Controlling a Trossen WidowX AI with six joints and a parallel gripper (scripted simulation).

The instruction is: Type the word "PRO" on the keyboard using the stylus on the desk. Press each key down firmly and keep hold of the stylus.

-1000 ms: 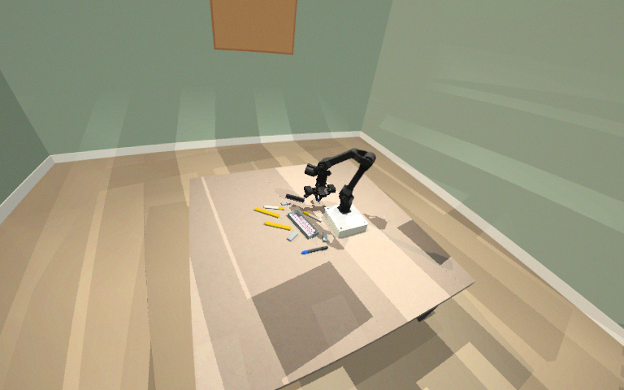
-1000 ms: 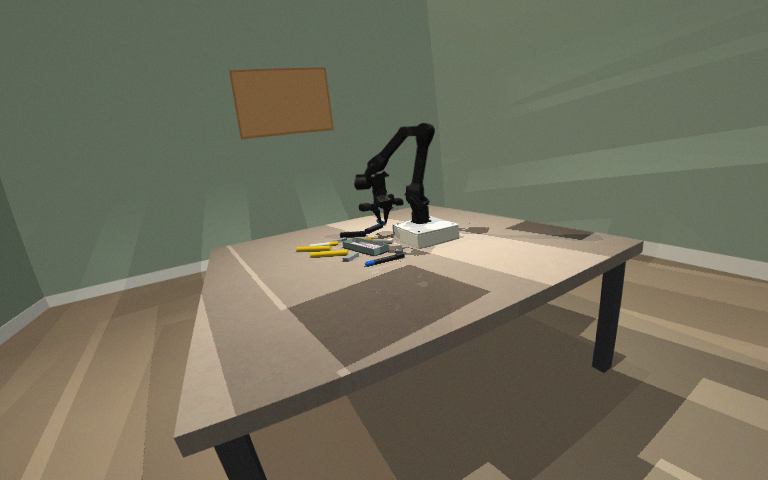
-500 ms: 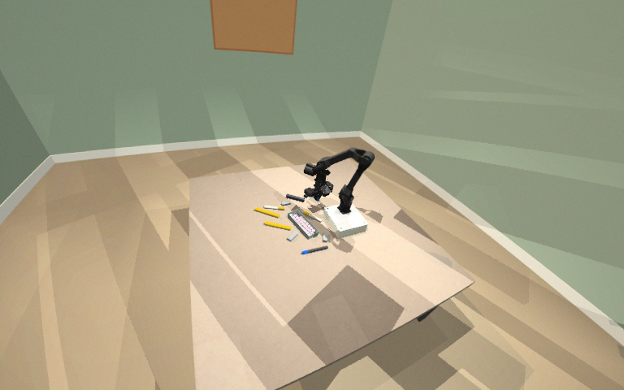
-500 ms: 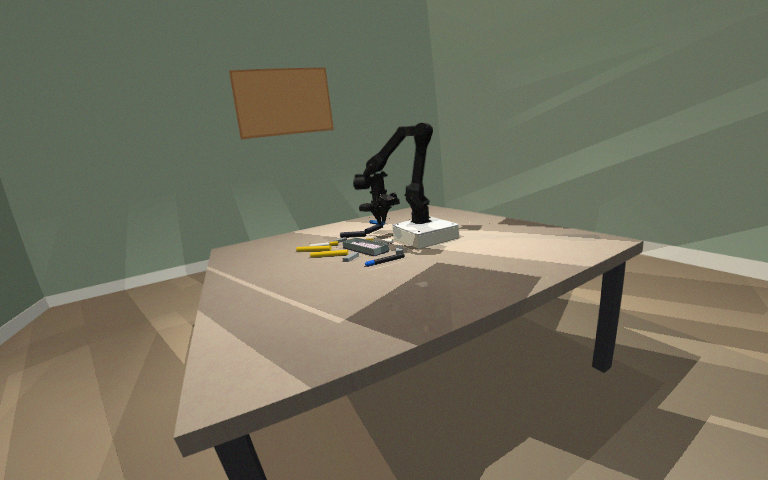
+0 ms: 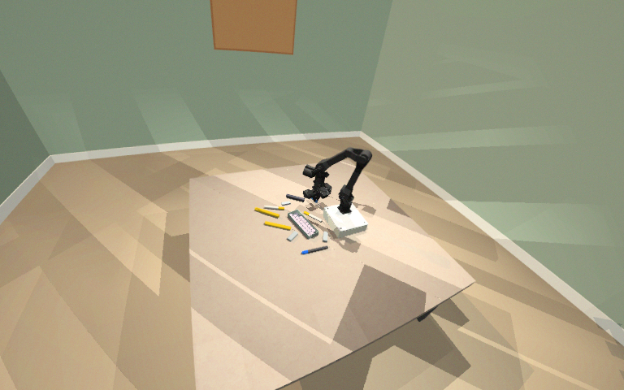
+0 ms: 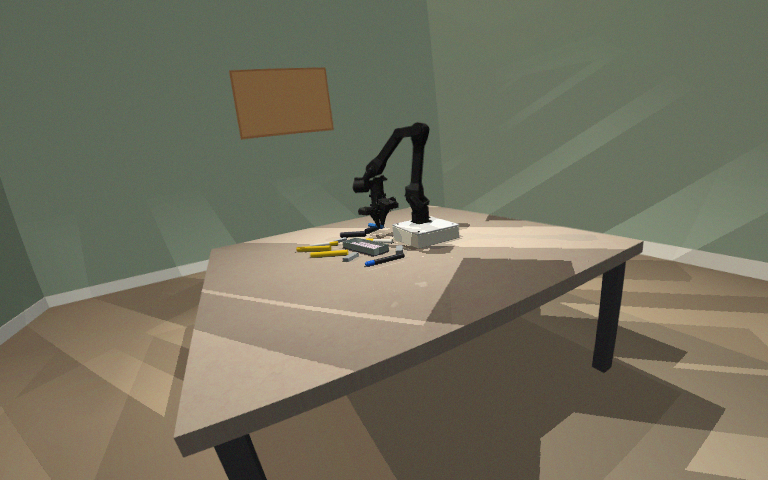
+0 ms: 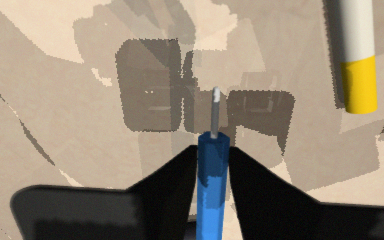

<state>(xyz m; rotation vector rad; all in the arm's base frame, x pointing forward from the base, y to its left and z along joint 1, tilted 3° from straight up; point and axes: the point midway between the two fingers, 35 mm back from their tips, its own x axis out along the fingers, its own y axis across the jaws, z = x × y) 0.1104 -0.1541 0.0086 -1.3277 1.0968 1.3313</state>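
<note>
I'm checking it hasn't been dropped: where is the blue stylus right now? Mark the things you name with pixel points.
The blue stylus point(image 7: 212, 185) is clamped between the fingers of the gripper point(image 7: 213, 152), its grey tip pointing toward the top edge of the wrist view.

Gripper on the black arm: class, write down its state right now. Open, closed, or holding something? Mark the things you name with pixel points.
Gripper point(image 5: 316, 199) point(image 6: 380, 226) point(image 7: 213, 152): closed on the blue stylus point(image 7: 211, 200), its thin grey tip pointing out beyond the fingers.

hand point(image 5: 316, 199) above desk point(image 5: 257, 279) | keyboard point(image 5: 302, 223) between yellow sticks point(image 5: 277, 225) and white base point(image 5: 354, 227)

Matt blk plastic-look arm point(image 5: 362, 157) point(image 6: 417, 155), smooth tabletop point(image 5: 266, 289) point(image 6: 293, 309) point(image 7: 9, 135)
</note>
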